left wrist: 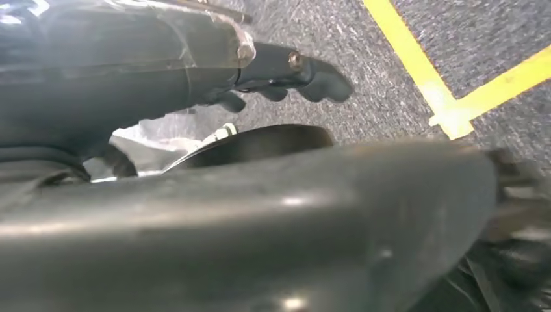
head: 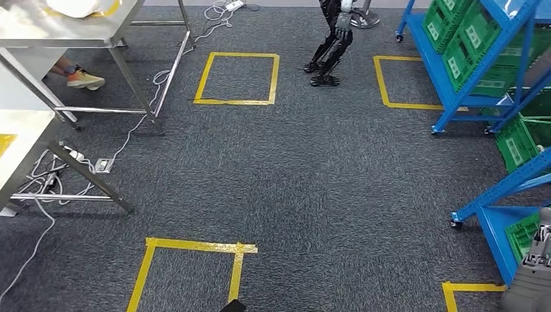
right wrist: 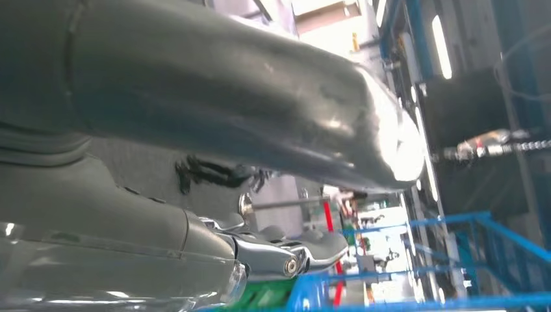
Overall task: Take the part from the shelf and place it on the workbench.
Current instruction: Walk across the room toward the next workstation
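Observation:
A blue shelf (head: 455,91) with green crates (head: 468,39) stands along the right side in the head view; what lies in the crates is too small to tell. The steel workbench (head: 65,36) is at the far left. My right hand (head: 534,273) hangs low at the bottom right, next to a nearer blue shelf (head: 500,188). In the right wrist view, my right hand (right wrist: 214,240) holds nothing, its fingers (right wrist: 312,250) stretched out above a green crate (right wrist: 260,296). My left hand (left wrist: 195,84) hangs over the carpet, fingers (left wrist: 312,75) extended and holding nothing.
Grey carpet carries yellow tape squares (head: 237,78), (head: 188,273). Another robot's dark legs (head: 331,49) stand at the back. A person's orange shoe (head: 84,79) is under the workbench. Cables (head: 55,175) and a second table (head: 19,149) are at the left.

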